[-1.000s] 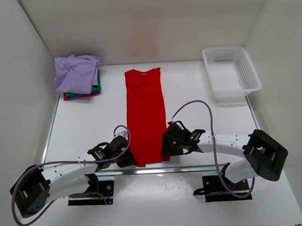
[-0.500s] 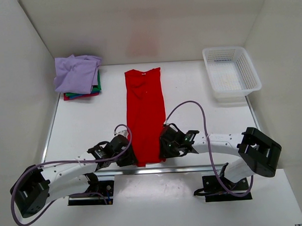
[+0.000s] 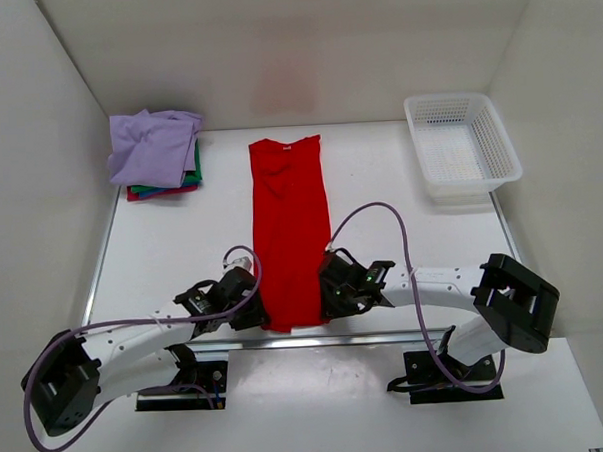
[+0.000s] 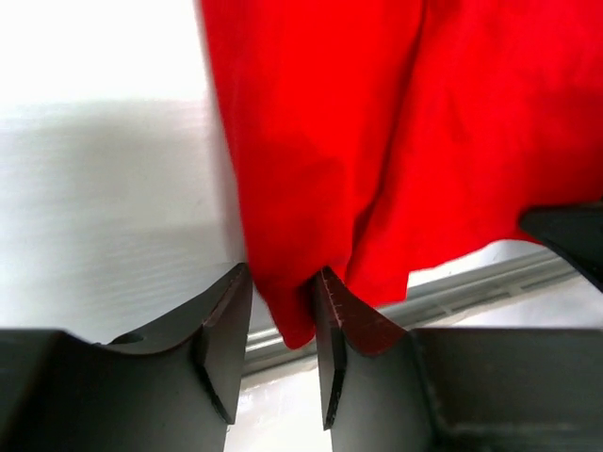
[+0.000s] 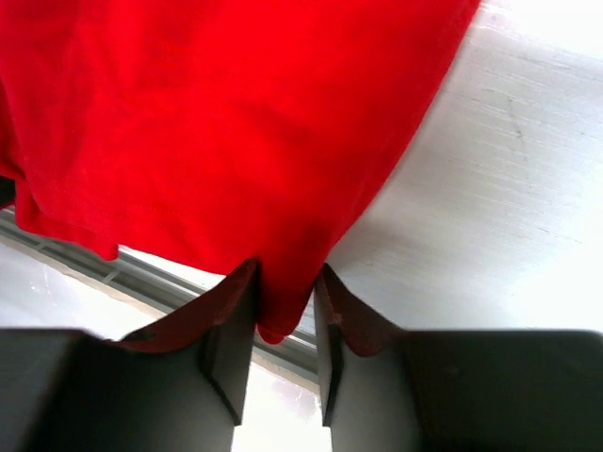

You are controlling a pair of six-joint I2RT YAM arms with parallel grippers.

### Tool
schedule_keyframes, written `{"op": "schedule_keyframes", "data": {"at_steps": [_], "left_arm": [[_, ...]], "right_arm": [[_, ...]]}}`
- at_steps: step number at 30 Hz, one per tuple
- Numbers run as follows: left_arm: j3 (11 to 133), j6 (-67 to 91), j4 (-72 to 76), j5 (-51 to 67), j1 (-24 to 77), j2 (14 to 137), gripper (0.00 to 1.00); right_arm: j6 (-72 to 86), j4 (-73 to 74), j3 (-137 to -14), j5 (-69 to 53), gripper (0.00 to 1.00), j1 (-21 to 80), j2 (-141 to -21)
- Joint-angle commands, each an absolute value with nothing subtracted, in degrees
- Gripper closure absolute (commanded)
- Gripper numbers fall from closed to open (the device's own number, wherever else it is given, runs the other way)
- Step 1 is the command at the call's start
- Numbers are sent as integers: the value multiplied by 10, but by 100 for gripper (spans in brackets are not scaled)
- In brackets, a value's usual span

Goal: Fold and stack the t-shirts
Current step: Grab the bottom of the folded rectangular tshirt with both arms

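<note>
The left gripper (image 4: 280, 330) pinches the red t-shirt (image 3: 290, 227) at its near left hem corner; the right gripper (image 5: 283, 320) clamps the near right corner; both arms lie low, angled inward; the shirt lies flat lengthwise mid-table (image 3: 402, 232), the folded t-shirts (image 3: 156, 154) far-left.

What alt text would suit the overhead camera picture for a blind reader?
A red shirt, folded into a long strip, lies on a white table, with the left end effector and right end effector pinching its near corners. A stack of folded shirts sits far left, a white basket far right.
</note>
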State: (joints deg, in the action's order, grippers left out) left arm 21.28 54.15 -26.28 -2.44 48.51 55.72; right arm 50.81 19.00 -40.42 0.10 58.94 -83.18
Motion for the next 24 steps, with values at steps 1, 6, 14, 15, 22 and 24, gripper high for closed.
{"op": "schedule_keyframes", "data": {"at_steps": [1, 6, 14, 15, 22, 24], "left_arm": [[222, 533, -257, -62, 490, 590, 57], [228, 523, -256, -45, 484, 596, 100], [203, 502, -373, 36, 501, 508, 100], [201, 501, -397, 50, 503, 499, 100], [214, 501, -482, 104, 507, 396, 100], [230, 497, -493, 105, 493, 374, 100]], "right_arm": [[498, 245, -385, 15, 75, 597, -853], [476, 255, -377, 9, 100, 596, -847], [418, 304, -392, -50, 100, 623, -823], [418, 308, -390, -53, 100, 627, -817], [427, 349, -391, -71, 100, 662, -756], [433, 357, -398, -70, 100, 669, -728]]}}
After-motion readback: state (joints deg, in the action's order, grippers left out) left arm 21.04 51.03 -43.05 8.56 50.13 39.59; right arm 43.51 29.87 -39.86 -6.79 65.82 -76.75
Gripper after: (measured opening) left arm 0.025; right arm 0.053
